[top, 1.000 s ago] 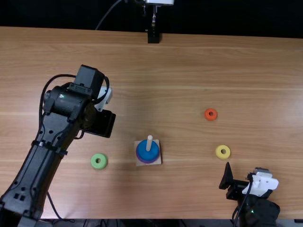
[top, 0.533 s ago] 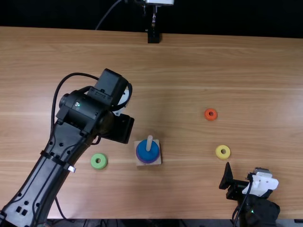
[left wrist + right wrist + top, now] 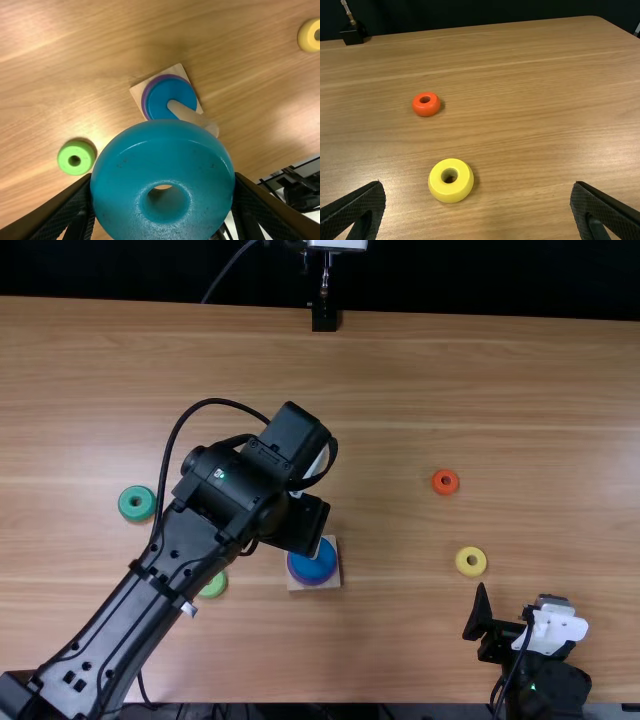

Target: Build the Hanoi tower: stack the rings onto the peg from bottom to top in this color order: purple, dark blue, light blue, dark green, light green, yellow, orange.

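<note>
With twelve o'clock at the far edge of the table (image 3: 560,390), the left gripper (image 3: 302,523) hangs above the table at about twelve from the purple ring (image 3: 308,582) and dark blue ring (image 3: 314,560), which sit stacked on the square wooden base (image 3: 334,580), purple underneath. The left wrist view shows the left gripper (image 3: 163,190) clamped on the light blue ring (image 3: 163,150) — gripped on opposite sides, hole in full view. That ring is held above the table; the wooden peg (image 3: 190,114) rises from the dark blue ring, its tip visible outside the held ring's rim.

From the base, the light green ring (image 3: 213,585) lies between eight and nine o'clock, partly under the left arm (image 3: 150,610) in the top view. The dark green ring (image 3: 137,503) lies farther out, between nine and ten.

The right gripper (image 3: 517,602) is between three and four o'clock from the base, its fingers (image 3: 357,207) spread well apart with nothing gripped. The yellow ring (image 3: 471,561) lies near it, toward ten or eleven — the orange ring (image 3: 445,481) is farther off, around eleven. Both of these rings rest flat on the wood.
</note>
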Controlling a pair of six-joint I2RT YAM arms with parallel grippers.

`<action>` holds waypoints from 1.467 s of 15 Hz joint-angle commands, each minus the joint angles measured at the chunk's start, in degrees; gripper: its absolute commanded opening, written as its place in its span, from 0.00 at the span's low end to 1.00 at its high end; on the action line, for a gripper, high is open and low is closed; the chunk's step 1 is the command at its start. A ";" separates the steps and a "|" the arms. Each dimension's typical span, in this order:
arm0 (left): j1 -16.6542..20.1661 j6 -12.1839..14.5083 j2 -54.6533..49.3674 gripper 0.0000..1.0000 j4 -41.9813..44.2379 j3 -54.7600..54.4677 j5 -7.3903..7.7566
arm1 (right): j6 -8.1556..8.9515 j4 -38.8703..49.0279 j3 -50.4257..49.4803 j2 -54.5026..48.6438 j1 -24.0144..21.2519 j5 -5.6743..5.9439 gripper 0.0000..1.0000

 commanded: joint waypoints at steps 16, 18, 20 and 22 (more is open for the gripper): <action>-5.17 -1.83 6.31 0.00 1.26 2.37 -0.07 | -0.03 -3.39 -6.17 -0.69 -0.49 0.62 1.00; -5.17 -1.83 7.19 0.00 1.15 3.43 -0.07 | -0.03 -3.39 -6.17 -0.69 -0.49 0.73 1.00; -5.17 -1.83 7.37 0.00 1.26 3.87 -0.17 | -0.03 -3.39 -6.08 -0.69 -0.49 0.62 1.00; -5.08 -1.83 7.81 0.00 1.15 4.39 -0.17 | -0.03 -3.39 -6.08 -0.69 -0.49 0.73 1.00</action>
